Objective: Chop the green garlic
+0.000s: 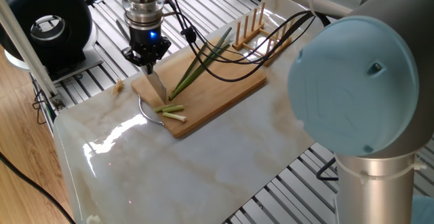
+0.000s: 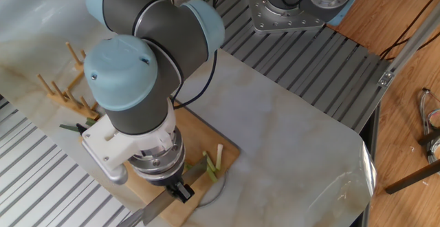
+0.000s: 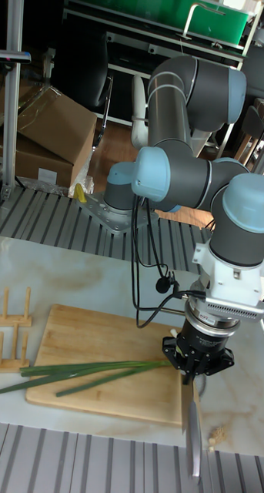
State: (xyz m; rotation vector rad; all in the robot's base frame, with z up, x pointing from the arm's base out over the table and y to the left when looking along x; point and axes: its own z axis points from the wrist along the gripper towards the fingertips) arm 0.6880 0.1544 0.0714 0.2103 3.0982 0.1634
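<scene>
Tall fixed view gives me the plainest look at the pincer point(image 3: 195, 375): it points straight down with its jaws clamped on the blade of a knife point(image 3: 194, 431), and the handle sticks out toward the near edge of the table point(image 3: 93, 262). From one fixed view I see the same grip point(image 1: 148, 56), the knife point(image 1: 156, 85) slanting down from it with its tip on the wooden cutting board point(image 1: 224, 91). Right at the blade's tip lie three short cut pieces point(image 1: 171, 111) of the green garlic point(image 1: 201, 66), two greener and one paler, close together by the board's near corner. The long stalk starts just beside the blade and runs away from the pincer across the board, its dark leaves reaching past the far edge toward a wooden peg rack point(image 1: 252, 24). Black cables point(image 1: 271, 37) loop from the wrist over that end of the board. From the other fixed view the pincer point(image 2: 180, 190) is low over the board point(image 2: 230, 151), with the cut pieces point(image 2: 212, 164) just beside it. Under the board's corner nearest the pincer I can see a curved metal handle point(image 1: 146, 113) poking out onto the marble
</scene>
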